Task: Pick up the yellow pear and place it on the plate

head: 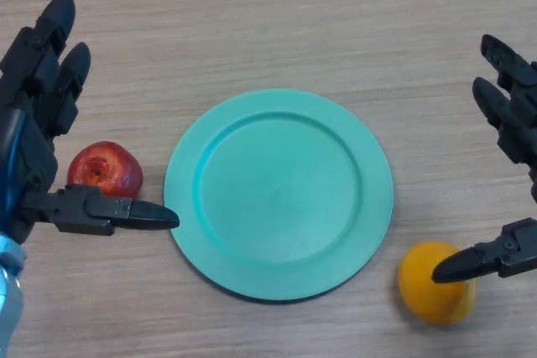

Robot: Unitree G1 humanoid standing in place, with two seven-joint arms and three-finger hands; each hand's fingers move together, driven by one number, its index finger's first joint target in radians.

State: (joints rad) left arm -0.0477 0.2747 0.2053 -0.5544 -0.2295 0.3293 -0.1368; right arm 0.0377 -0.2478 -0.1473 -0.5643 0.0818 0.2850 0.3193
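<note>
Head view: left hand (38,123) spread wide left of plate (189,207), thumb over red apple (105,169). Right hand (512,165) spread right of plate, thumb tip above yellow-orange pear (424,295), lying just off plate's lower right rim.

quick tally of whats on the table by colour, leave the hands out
red: 1, the apple
teal: 1, the plate
yellow-orange: 1, the fruit at the lower right of the plate
total: 3
</note>
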